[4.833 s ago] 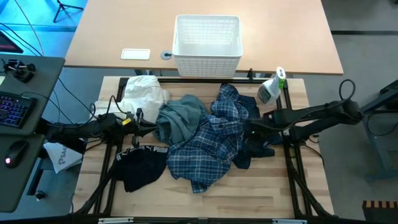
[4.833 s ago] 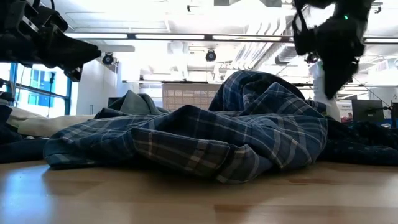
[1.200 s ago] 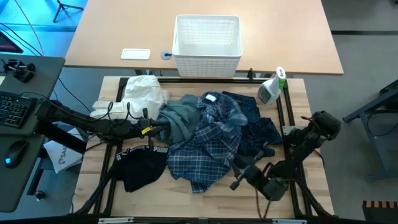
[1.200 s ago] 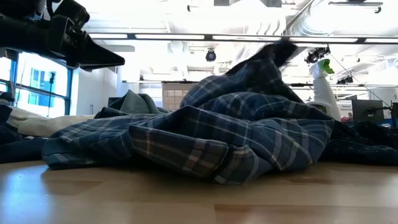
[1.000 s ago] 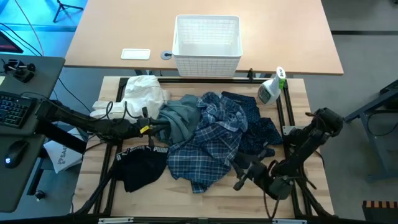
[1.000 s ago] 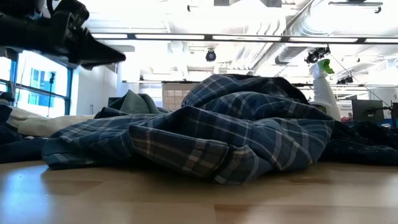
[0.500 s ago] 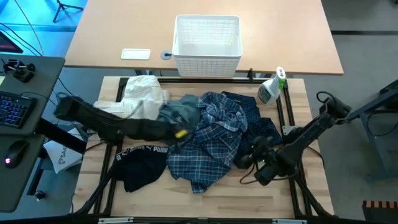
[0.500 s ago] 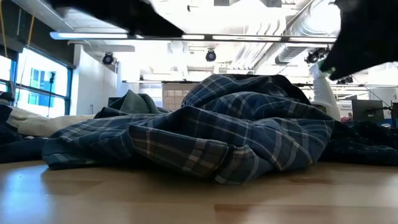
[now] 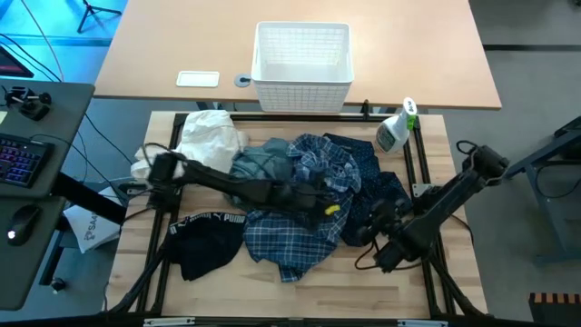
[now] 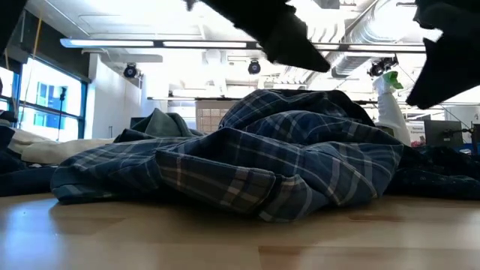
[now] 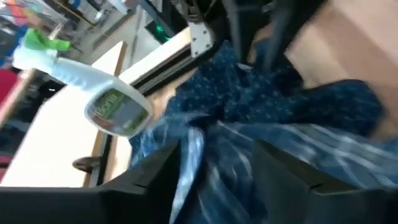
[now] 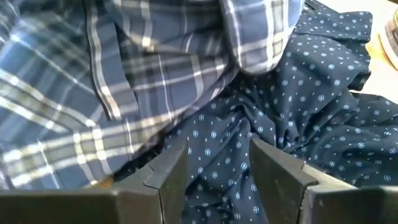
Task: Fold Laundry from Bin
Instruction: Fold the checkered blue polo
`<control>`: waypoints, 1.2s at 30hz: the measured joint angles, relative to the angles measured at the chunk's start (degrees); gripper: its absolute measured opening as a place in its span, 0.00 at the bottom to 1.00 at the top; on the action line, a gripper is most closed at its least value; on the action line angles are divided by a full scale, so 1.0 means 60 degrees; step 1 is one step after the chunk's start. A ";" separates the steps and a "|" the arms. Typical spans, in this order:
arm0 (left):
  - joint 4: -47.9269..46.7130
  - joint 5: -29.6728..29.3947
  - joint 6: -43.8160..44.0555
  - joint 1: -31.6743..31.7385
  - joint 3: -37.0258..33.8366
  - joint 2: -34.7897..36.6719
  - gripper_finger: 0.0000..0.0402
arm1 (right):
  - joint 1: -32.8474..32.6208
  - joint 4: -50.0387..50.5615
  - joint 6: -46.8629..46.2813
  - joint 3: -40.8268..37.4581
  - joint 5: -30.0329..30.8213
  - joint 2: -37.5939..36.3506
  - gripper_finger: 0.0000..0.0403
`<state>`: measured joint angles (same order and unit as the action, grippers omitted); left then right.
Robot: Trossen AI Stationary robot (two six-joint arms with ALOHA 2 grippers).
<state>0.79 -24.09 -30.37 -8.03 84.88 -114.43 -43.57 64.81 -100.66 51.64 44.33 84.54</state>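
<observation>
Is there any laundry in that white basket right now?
No. From above, the basket stands empty on the far table, while the clothes, like the plaid shirt, lie on the near table.

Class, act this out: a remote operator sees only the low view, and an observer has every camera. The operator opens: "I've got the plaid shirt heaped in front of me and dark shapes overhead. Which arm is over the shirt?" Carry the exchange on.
Observer: From above, the left arm reaches across the pile, and the left gripper hangs open over the plaid shirt.
Operator: And the right one?
Observer: The right gripper is open too, low over the navy dotted garment beside the shirt.
Operator: Anything in the bin?
Observer: The bin stands on the far table with no laundry in it.
</observation>
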 joint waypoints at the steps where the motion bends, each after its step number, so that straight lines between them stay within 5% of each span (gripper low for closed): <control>1: -0.0032 -0.0220 -0.0170 0.0029 0.0298 -0.0295 0.51 | -0.0071 0.0010 -0.0099 0.0000 -0.0012 0.0145 0.41; 8: -0.0548 -0.2154 -0.1293 0.0287 0.1409 -0.1747 0.48 | -0.0698 -0.0157 -0.1025 0.0000 -0.0192 0.0903 0.41; 15: -0.1920 -0.4000 -0.1752 0.0404 0.1414 -0.1727 0.08 | -0.1133 -0.1229 -0.0637 0.0004 0.0881 0.1300 0.41; 18: -0.2289 -0.4203 -0.1378 0.0400 0.1138 -0.1218 0.03 | -0.1026 -0.2599 0.0855 0.0007 0.1808 0.1491 0.41; 23: -0.1321 -0.4091 -0.1318 0.0386 -0.1101 0.1138 0.00 | -0.0691 -0.4527 0.3561 0.0007 0.2545 0.1862 0.41; 27: -0.0285 -0.2870 -0.1454 0.0297 -0.3842 0.3959 0.00 | -0.0309 -0.5197 0.4637 0.0007 0.3174 0.2164 0.41; 32: -0.0166 -0.0800 -0.0605 -0.0043 -0.6510 0.7436 0.00 | 0.0555 -0.5728 0.5639 0.0013 0.2993 0.2172 0.41; 36: -0.0997 -0.0464 0.0588 -0.0376 -0.7882 0.9747 0.00 | 0.1341 -0.5995 0.7204 0.0505 0.2340 0.1924 0.41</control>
<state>-5.19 -26.87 -26.84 -10.29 37.58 -55.95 -35.52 28.84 -57.44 54.67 58.38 96.09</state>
